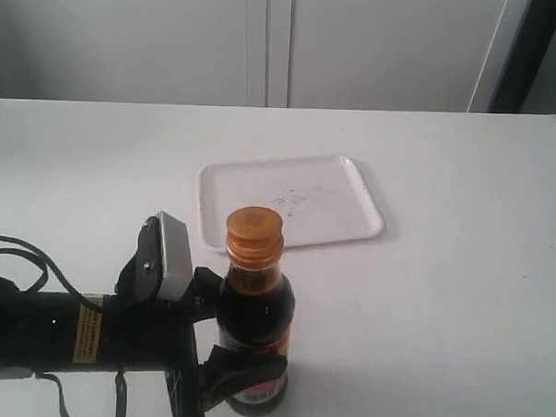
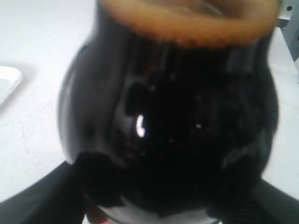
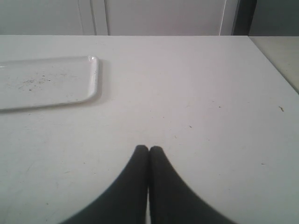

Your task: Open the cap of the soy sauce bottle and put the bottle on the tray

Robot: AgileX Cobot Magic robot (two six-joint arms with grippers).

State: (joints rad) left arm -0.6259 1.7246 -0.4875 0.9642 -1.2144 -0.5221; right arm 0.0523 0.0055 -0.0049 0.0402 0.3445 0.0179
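soy sauce bottle base behind left gripper

Open table between bottle and tray.

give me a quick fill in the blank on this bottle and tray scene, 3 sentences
1. The left pincer is shut on the ____.
2. The cap on the soy sauce bottle is ____.
3. The tray holds no bottle; the bottle stands on the ____.

Missing words: soy sauce bottle; closed; table
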